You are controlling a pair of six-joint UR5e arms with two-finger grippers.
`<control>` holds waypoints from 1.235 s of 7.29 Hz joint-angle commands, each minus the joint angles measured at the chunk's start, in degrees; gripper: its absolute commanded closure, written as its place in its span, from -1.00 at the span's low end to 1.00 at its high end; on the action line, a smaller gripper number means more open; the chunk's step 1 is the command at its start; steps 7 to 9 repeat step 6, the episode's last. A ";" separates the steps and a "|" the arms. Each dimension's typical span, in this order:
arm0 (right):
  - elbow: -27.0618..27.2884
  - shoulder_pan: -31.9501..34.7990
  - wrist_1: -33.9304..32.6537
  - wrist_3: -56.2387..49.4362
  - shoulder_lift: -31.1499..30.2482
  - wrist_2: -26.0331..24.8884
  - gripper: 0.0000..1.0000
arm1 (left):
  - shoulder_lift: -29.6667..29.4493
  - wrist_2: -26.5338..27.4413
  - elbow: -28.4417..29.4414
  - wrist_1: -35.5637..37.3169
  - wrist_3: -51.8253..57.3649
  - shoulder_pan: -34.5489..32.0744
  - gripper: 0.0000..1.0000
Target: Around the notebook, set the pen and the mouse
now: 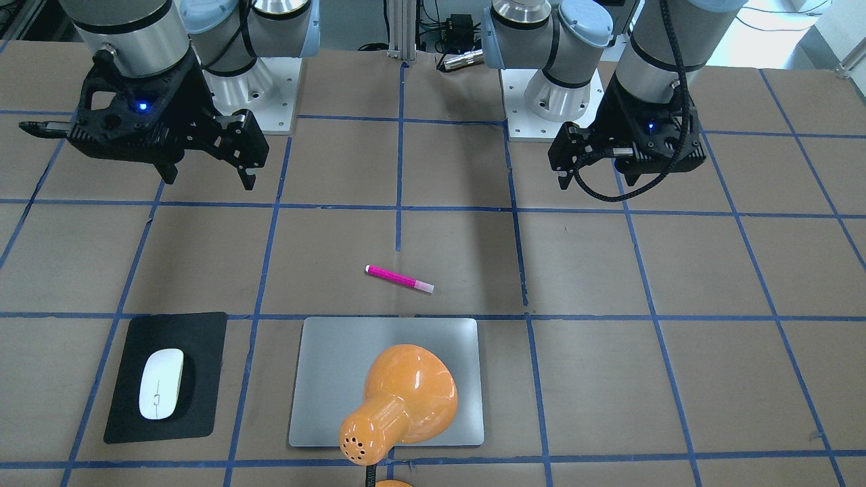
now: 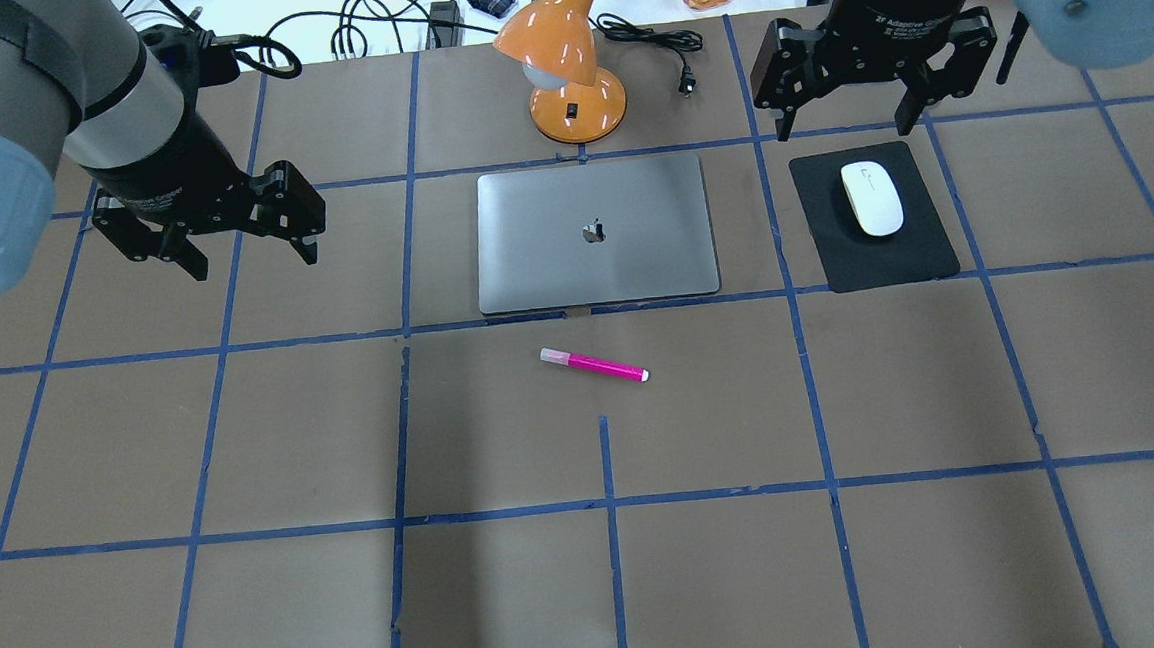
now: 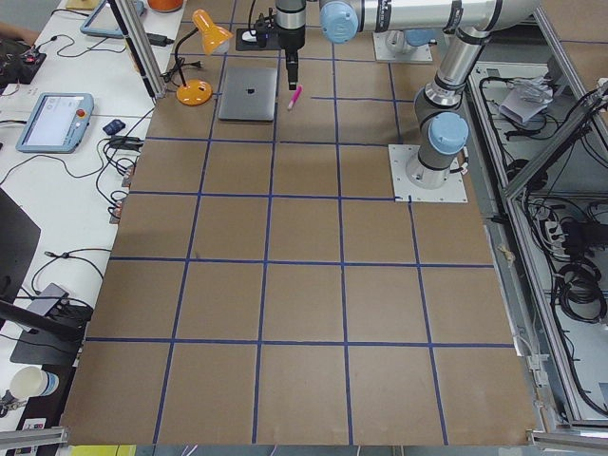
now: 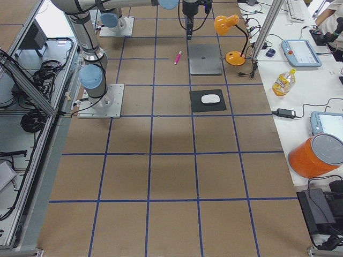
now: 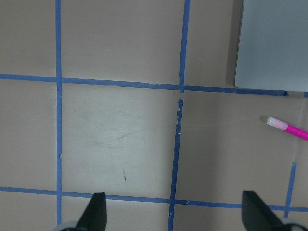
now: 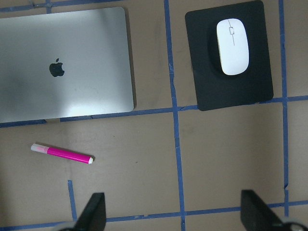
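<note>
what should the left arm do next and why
Probably swing the left gripper toward the robot's right until it hangs over the pen. It is open and empty, and the pen lies free on the table on the robot's side of the notebook; the mouse sits nearer the right gripper.

Robotics lab, no question: brown-covered table point(image 3: 304, 313) gridded in blue tape point(image 2: 608, 502), two industrial arms point(image 1: 555, 40) bolted down on metal mounting plates point(image 3: 404, 169), aluminium extrusion post point(image 1: 403, 30) between them, cable bundles point(image 3: 579, 285) off the edge, teach pendant point(image 3: 52, 122) on a white side bench point(image 4: 311, 85).
</note>
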 commanded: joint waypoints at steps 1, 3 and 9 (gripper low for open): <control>0.00 0.00 -0.03 0.00 0.00 -0.04 -1.00 | -0.08 0.02 -0.21 -0.15 0.36 -0.06 -1.00; 0.09 0.00 0.06 0.00 0.00 -0.04 -1.00 | -0.17 0.20 -0.12 -0.68 0.36 -0.06 -1.00; 0.09 0.00 0.14 -0.09 0.00 -0.22 -1.00 | -0.08 0.28 -0.47 -0.59 0.36 -0.06 -1.00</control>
